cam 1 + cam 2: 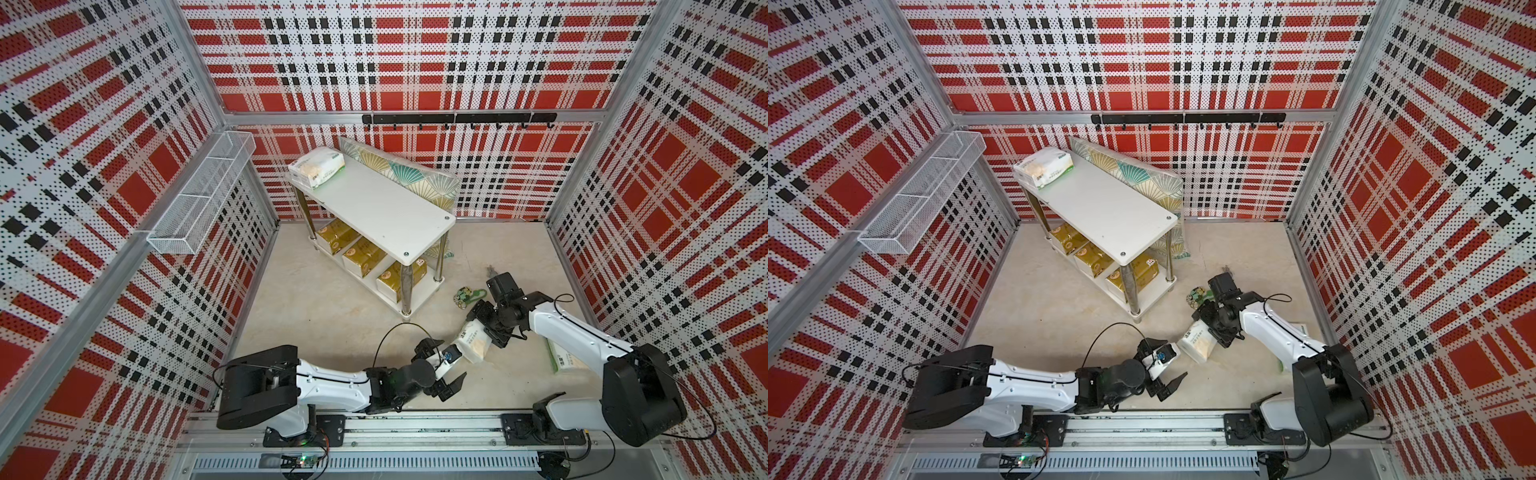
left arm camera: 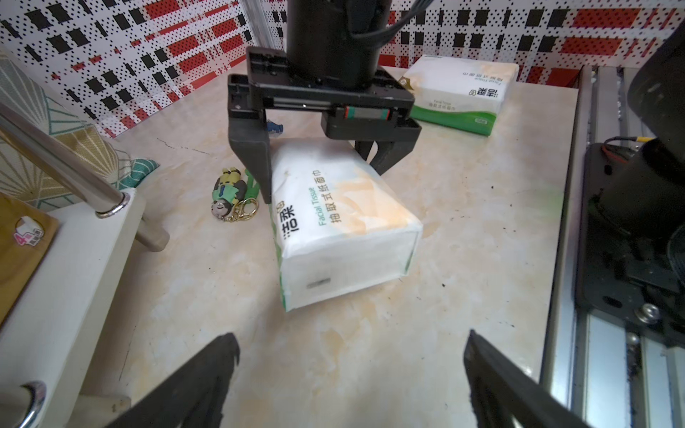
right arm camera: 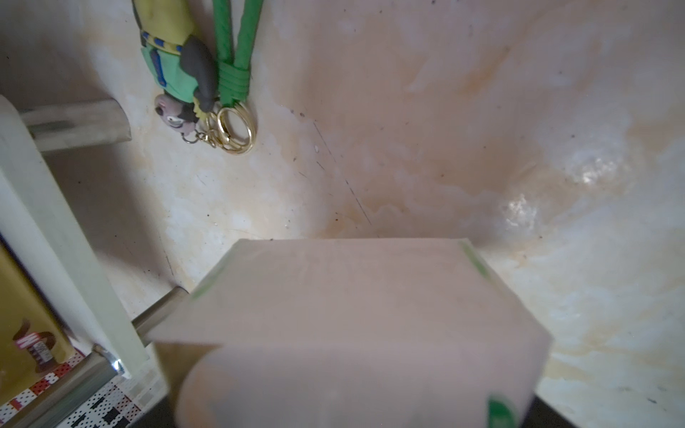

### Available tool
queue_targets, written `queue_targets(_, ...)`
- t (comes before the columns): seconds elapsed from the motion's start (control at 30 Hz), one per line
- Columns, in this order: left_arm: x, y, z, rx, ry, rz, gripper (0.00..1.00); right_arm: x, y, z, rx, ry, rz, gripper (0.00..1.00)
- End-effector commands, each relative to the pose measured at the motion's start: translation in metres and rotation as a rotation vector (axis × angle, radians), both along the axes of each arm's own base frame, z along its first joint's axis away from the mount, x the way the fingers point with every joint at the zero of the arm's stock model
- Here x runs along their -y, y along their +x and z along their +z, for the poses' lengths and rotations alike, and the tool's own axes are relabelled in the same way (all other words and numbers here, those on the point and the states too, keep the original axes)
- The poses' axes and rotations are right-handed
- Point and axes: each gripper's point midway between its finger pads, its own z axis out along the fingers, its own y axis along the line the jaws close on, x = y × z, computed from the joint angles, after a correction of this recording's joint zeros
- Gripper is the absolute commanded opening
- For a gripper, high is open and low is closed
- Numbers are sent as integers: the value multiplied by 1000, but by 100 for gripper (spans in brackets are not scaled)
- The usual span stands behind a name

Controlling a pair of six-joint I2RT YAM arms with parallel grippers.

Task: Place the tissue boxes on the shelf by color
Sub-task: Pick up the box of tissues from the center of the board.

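My right gripper (image 2: pixel 322 181) pinches the white tissue pack (image 2: pixel 344 229) by its sides while my left gripper (image 2: pixel 350 335) hangs spread wide beside it.

A robot test cell, folks, a lab rig through and through: perforated wall panels (image 1: pixel 415 62) printed in red, white and black plaid, bolted into bare aluminium frame posts (image 1: pixel 195 62). A white-and-black left arm (image 1: pixel 332 384) and right arm (image 1: pixel 573 332) are mounted on a grey metal rail (image 1: pixel 415 422) along the front, with a green circuit board (image 1: pixel 305 459) and loose wires below. The homely touches: a white wire-mesh basket (image 1: pixel 199 199), a black hook strip (image 1: pixel 457 118), and a white two-tier shelf with chrome legs (image 1: pixel 374 208) on a cream marble-look tabletop (image 1: pixel 324 316).
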Motion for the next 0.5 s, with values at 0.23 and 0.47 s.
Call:
queue_targets(0.23,22,10,17,75,-37,23,99,-23,9,23,57,99,-53,86)
queue_targets(0.47,23,12,12,81,-22,32,99,-30,11,31,74,133,-65,86)
